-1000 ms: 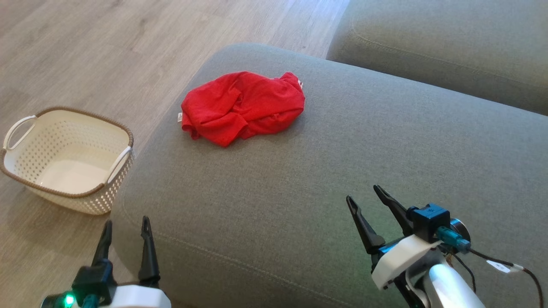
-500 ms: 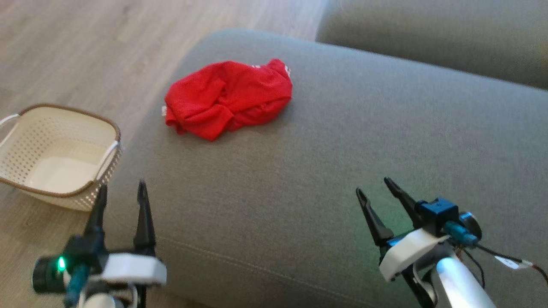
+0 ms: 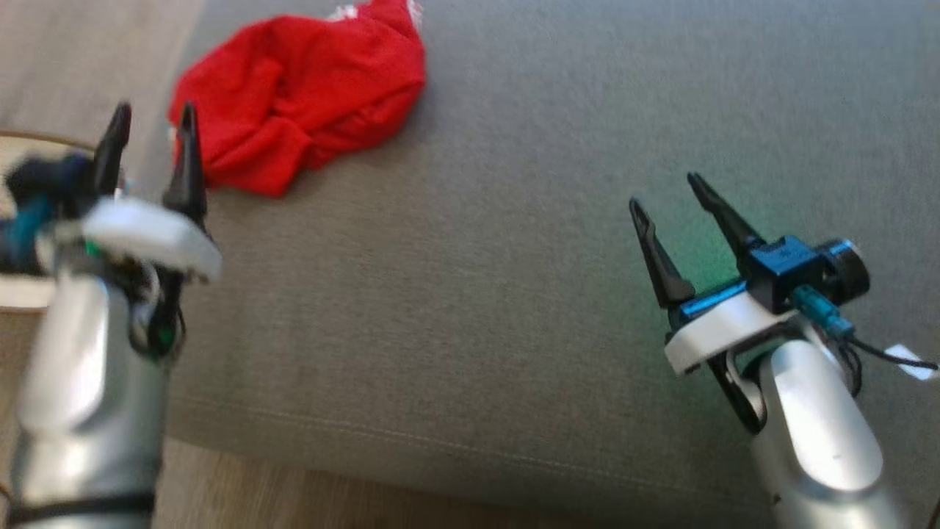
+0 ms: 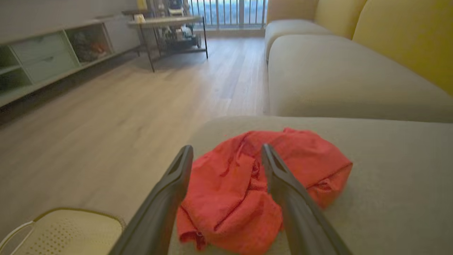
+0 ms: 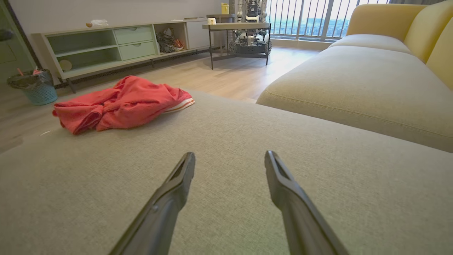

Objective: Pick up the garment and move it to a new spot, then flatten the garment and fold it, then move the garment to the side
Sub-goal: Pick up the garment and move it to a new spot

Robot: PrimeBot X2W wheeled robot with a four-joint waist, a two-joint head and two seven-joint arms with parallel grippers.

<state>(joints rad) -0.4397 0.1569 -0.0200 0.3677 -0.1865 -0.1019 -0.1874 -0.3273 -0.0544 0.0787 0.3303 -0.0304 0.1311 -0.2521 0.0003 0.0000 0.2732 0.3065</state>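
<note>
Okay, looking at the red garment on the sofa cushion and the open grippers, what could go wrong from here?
1. The red garment is crumpled in layers, so the open left gripper may pinch only one fold.
2. It lies near the cushion edge; a nudge could drop it toward the basket.
</note>
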